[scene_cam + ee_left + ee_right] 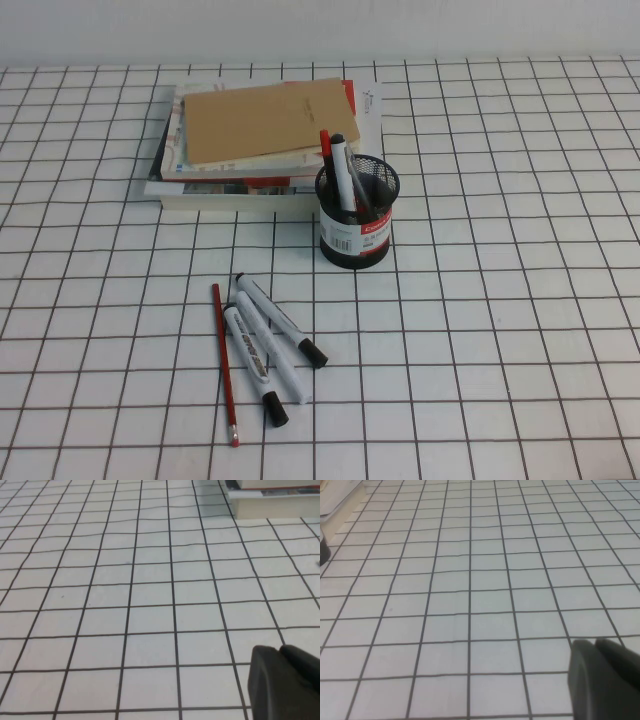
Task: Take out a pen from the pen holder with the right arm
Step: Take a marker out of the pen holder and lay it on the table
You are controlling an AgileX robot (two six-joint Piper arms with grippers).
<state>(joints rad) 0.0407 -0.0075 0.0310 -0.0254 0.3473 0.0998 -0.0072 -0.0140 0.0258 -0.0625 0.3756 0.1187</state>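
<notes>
Pen holder, black mesh cup, sits just right of centre in the high view on the gridded desk. Three pens stick out of it: a red pen, a white marker with a black cap and a thin grey pen. All are near upright, with their tops leaning toward the upper left of the frame, so I'd pull up along that axis. The sticker on the cup has a barcode and a red band with white lettering that I can't read. Neither arm shows in the high view, so both are parked off-frame on my side. The right end effector shows only as a dark lump over bare grid in its wrist view; it is closed up and holding nothing. The left end effector looks the same over bare grid in its own view, and I can't tell its state. The holder lies ahead of and inward from the right arm, and I judge the right arm slightly nearer, since the cup is a touch right of centre. It needs to open, travel in over the rim and drop onto a pen top. Loose markers and a red pencil lie at lower left of centre, well apart from the cup, with faint unreadable print on one barrel. The book stack, with a brown cover on top, sits at upper left, just behind the cup.
</notes>
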